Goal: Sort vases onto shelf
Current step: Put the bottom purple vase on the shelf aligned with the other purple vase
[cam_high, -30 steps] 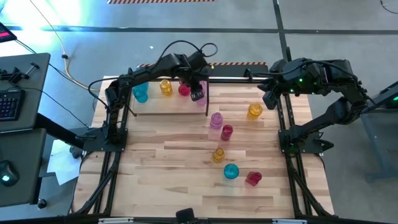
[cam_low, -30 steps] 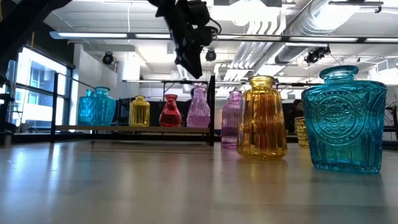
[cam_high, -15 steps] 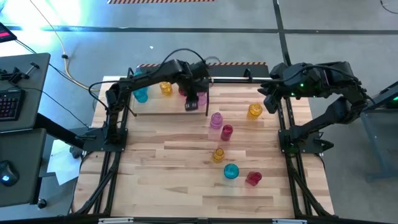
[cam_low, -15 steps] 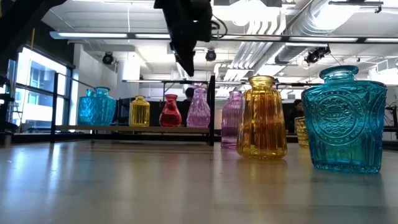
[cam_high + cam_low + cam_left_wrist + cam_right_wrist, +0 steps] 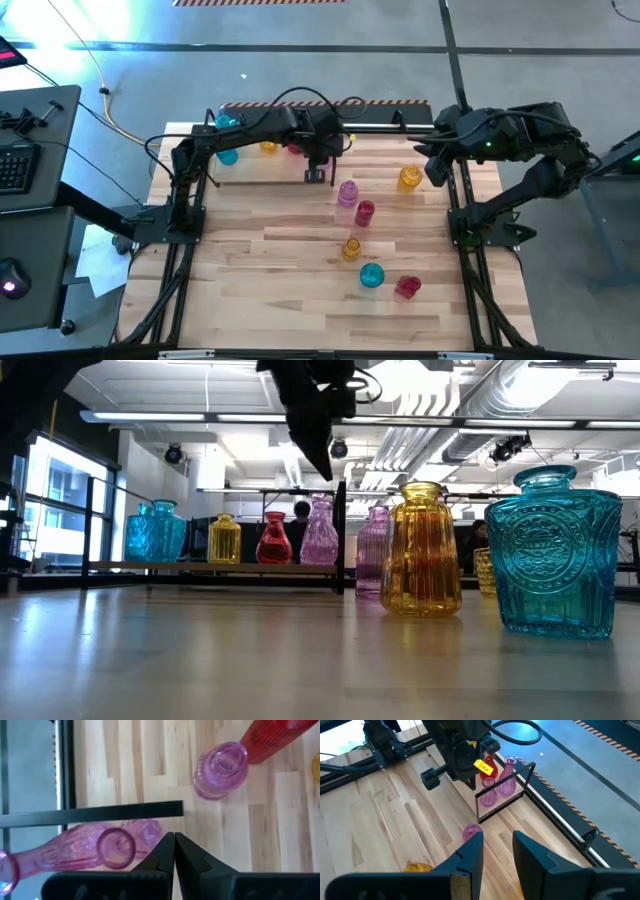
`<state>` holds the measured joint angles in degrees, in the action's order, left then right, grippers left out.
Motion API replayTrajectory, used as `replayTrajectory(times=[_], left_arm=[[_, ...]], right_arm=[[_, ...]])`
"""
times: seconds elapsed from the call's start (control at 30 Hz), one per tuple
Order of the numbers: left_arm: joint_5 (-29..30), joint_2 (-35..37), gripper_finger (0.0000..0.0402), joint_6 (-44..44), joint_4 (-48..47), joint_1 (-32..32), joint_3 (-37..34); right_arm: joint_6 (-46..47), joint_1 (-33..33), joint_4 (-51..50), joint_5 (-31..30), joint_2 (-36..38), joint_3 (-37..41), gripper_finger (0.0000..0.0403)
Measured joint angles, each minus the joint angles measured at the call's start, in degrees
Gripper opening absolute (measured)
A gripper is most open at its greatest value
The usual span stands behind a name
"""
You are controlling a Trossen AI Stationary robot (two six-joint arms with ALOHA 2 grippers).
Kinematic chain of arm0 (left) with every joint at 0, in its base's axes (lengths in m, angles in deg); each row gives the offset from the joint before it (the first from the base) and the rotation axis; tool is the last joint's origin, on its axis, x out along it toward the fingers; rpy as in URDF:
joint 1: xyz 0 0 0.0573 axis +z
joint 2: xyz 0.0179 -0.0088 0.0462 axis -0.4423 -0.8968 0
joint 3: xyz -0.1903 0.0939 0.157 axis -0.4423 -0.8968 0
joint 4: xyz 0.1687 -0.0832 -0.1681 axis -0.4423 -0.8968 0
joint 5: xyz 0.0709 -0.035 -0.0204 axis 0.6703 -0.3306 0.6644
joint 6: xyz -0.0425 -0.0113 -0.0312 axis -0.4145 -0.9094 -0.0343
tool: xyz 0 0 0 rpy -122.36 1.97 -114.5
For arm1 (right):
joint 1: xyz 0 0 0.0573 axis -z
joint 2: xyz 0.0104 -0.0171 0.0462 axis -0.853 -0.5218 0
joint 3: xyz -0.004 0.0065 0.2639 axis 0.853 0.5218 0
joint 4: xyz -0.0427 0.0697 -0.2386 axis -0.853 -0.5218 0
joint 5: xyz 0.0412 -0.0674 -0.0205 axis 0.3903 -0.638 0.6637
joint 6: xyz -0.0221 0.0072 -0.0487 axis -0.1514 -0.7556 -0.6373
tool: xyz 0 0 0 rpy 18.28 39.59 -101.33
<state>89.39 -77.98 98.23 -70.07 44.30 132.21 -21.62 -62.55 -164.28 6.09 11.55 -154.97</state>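
Vases of translucent glass left on the butcher-block tabletop [image 5: 250, 260] run from a cyan jar [image 5: 371, 276] nearest to a ribbed pink vase [image 5: 347, 193] just beside the black-rod shelf [image 5: 262, 176]. Left gripper [image 5: 314, 174] hangs empty, fingers pressed together, over that shelf's end; it should spread them and drop squarely over the pink neck, clear of the rods. Right gripper [image 5: 495, 845] waits parted near an amber vase [image 5: 409, 178].

We see six small glass vases [image 5: 225, 533] on low rod-framed shelf with plank base [image 5: 262, 172] at table's far left; six more vases [image 5: 364, 213] scattered on butcher-block tabletop [image 5: 260, 270], right of shelf and nearer front
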Motion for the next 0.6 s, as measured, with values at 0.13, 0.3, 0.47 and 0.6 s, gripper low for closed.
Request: replayTrajectory(times=[0.13, 0.3, 0.47, 0.6], left_arm=[[0.28, 0.0, 0.0, -1.0, -1.38, 0.37, 0.0], [0.41, 0.0, 0.0, -2.4, -1.67, 1.14, 0.0], [-0.05, -0.69, 0.0, -5.09, -1.69, 1.46, 0.0], [-0.06, -1.53, 0.0, -6.13, -1.82, 1.44, -0.01]], right_arm=[[-0.07, 0.02, 0.0, 0.0, 0.02, 0.0, 0.0087], [-0.17, 0.02, 0.0, -0.49, 0.02, 0.0, 0.0087], [-0.29, 0.04, 0.0, -0.5, 0.04, 0.0, 0.0087], [-0.44, 0.04, 0.0, -0.52, 0.04, 0.0, 0.0087]])
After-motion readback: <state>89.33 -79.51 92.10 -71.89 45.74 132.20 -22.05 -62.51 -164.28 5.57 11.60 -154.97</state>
